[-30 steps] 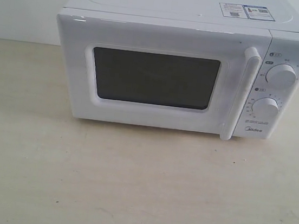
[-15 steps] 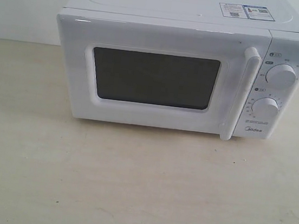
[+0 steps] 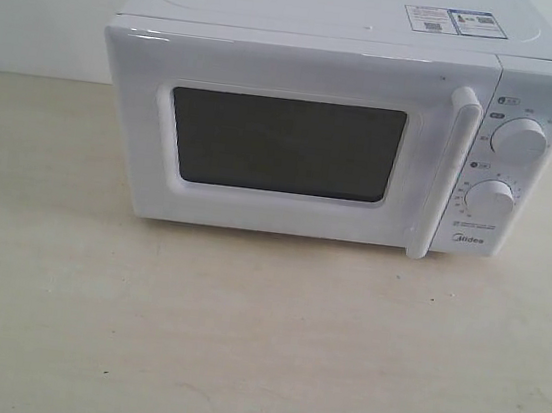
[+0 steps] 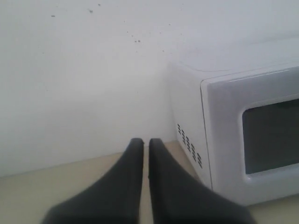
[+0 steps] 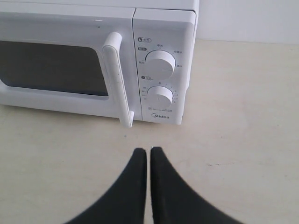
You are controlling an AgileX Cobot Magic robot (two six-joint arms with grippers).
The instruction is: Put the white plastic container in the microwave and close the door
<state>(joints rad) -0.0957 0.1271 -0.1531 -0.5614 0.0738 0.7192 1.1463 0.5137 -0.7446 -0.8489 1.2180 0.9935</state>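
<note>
1. The microwave (image 3: pixel 319 61) stands on the far half of a pale table (image 3: pixel 239 343). Its door (image 3: pixel 136 119) is shut flush, with the bar handle (image 3: pixel 447 167) on the door's right edge beside two dials (image 3: pixel 519 139).
2. The white plastic container appears in no view. The dark window (image 3: pixel 283 145) does not show whether it is inside.
3. The right gripper (image 5: pixel 148 151), fingers pressed together on nothing, is held well back from the handle. The left gripper (image 4: pixel 145 141), likewise closed and empty, sits off the microwave's left side.
4. If the box still has to go in, the door probably comes first. The right gripper looks best placed for that. It should spread, take the bar at mid-height and swing it in an arc about the left edge, because a straight tug could drag the oven.
</note>
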